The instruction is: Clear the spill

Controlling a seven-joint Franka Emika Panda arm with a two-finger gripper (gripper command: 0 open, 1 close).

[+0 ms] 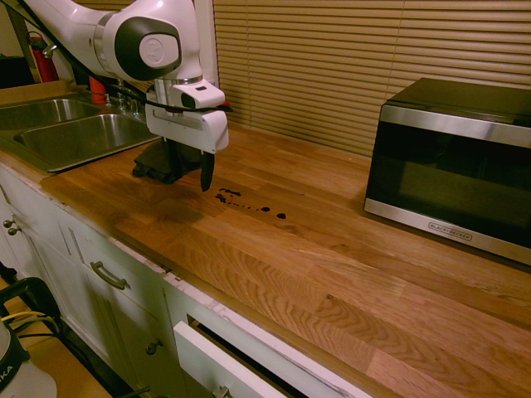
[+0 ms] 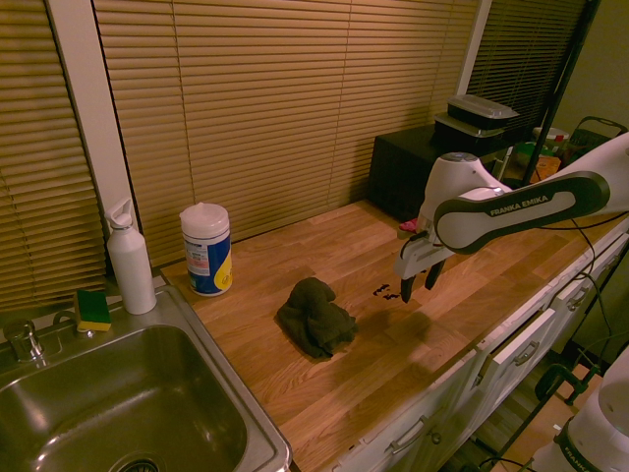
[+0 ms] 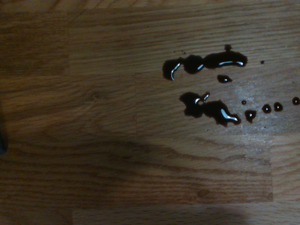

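1. facing you, the spill (image 1: 250, 205) is lying on the tabletop (image 1: 332, 282), unwiped; all the clearing is remaining.
2. you're keeping the fingers (image 2: 421, 281) spread and empty beside it, the rag (image 2: 316, 318) resting apart.
3. the wrist view is revealing glossy blotches; only the second exterior view is including the wipes canister (image 2: 207, 250).
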